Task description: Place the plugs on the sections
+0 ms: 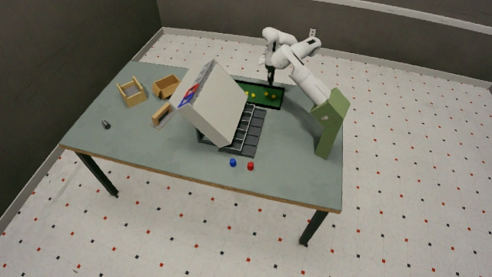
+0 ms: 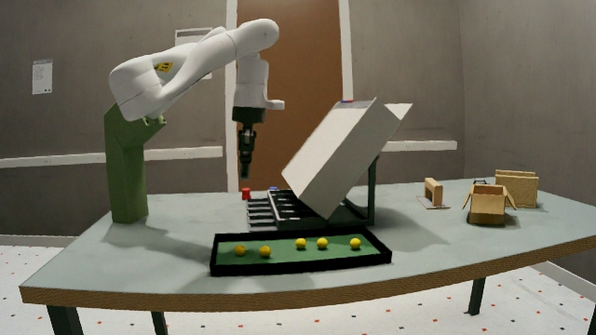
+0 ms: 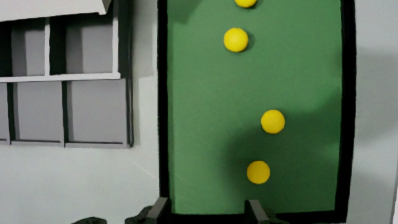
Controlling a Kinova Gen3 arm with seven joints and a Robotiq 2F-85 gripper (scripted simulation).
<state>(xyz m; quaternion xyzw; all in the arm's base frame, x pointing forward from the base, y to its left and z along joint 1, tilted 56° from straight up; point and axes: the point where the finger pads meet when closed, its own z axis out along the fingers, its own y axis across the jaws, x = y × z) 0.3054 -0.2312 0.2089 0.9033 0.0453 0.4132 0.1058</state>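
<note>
My gripper (image 1: 270, 84) (image 2: 245, 178) (image 3: 207, 206) is partly open and empty, pointing down high above the robot-side end of the marble tray (image 1: 281, 98) (image 2: 298, 269) (image 3: 163, 100). Five yellow marbles lie apart in the tray, one of them near the gripper's end (image 3: 258, 172). The slanted white cover (image 1: 219, 104) (image 2: 334, 147) hides the pipes. Red (image 1: 191, 92) and blue (image 1: 186, 101) bands show at its top. The row of sections has flat front parts (image 1: 253, 131) (image 3: 97, 112), all bare. The red plug (image 1: 250, 166) (image 2: 246, 194) and blue plug (image 1: 233, 162) (image 2: 273, 188) stand on the table beside the row's far end.
The cover leans on a dark stand (image 2: 372, 191). Behind it are an open cardboard box (image 1: 166, 86) (image 2: 486, 205), a wooden holder (image 1: 131, 92) (image 2: 517, 190), a small wooden arch (image 1: 161, 114) (image 2: 434, 192) and a small dark object (image 1: 106, 125). The green robot base (image 1: 330, 123) (image 2: 128, 177) stands on the table.
</note>
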